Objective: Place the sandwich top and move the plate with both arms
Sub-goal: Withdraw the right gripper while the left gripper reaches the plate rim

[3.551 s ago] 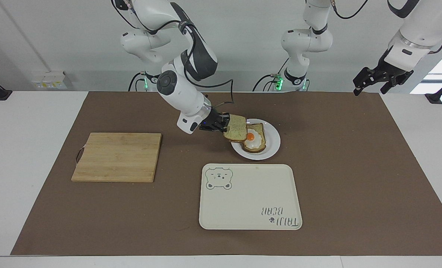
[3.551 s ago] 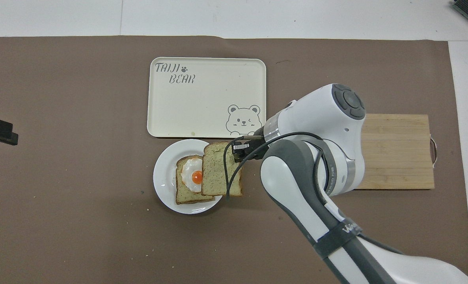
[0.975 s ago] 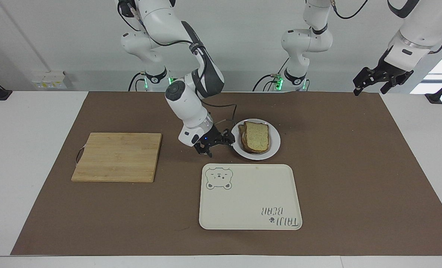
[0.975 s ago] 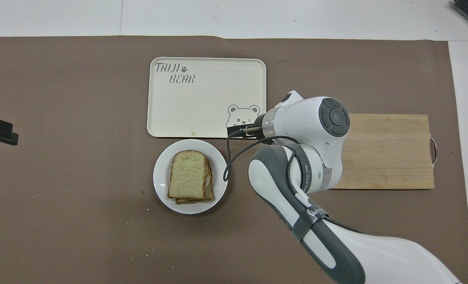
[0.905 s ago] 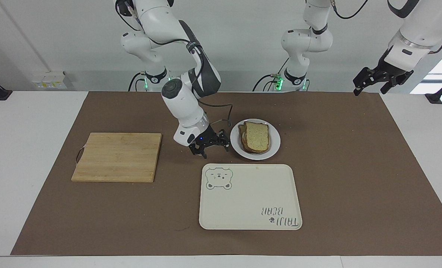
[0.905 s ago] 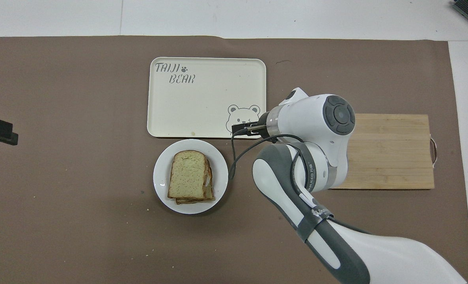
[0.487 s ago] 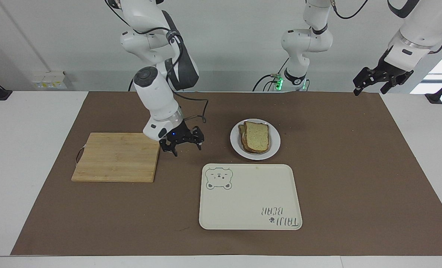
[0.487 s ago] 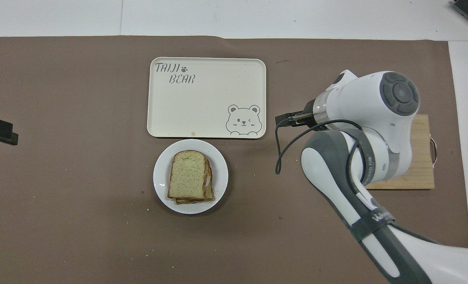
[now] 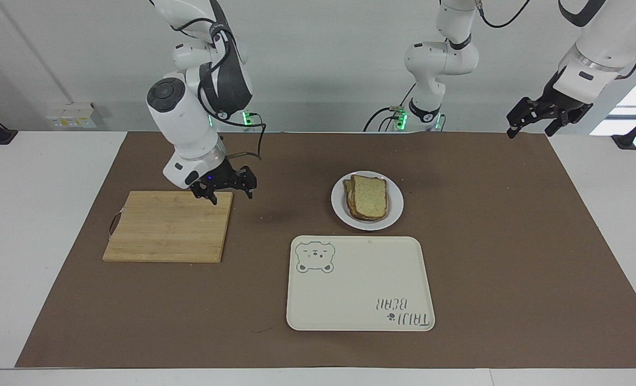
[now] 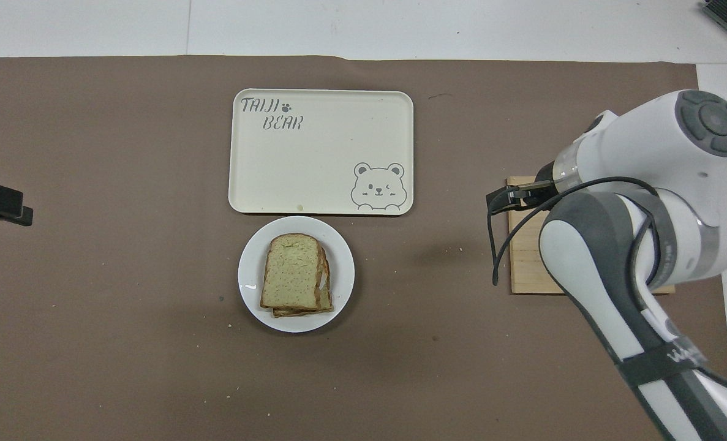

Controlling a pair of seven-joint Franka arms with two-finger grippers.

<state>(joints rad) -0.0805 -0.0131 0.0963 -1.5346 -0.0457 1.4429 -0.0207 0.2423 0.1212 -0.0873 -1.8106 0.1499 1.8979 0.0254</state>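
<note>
Right claw (image 9: 224, 189) hangs at the middle left of the facing view, over the corner of the wooden cutting board (image 9: 167, 226), its fingers spread wide and holding nothing. A second ago it hovered just beside the plate; since then it has swung away toward the board and risen. In the overhead view the same claw (image 10: 503, 198) shows at the right, at the board's edge.

Moving rightward in the facing view, the plate (image 9: 395, 213) sits just right of centre on the brown mat (image 9: 510, 257) of the worktop. The sandwich top (image 9: 370, 195) lies flat on the stack there, a little askew, so the lower slice's edge peeks out. A few seconds back it was in the right claw, tilted over the egg; the placing now looks done. Directly below the plate in the frame lies the cream bear tray (image 9: 359, 283), bare, close to the plate's rim.

At the upper right, the left claw (image 9: 546, 111) waits raised above the mat's corner, open and empty.

What remains, as I judge it, is moving the plate with both arms, and neither claw is near it yet.
</note>
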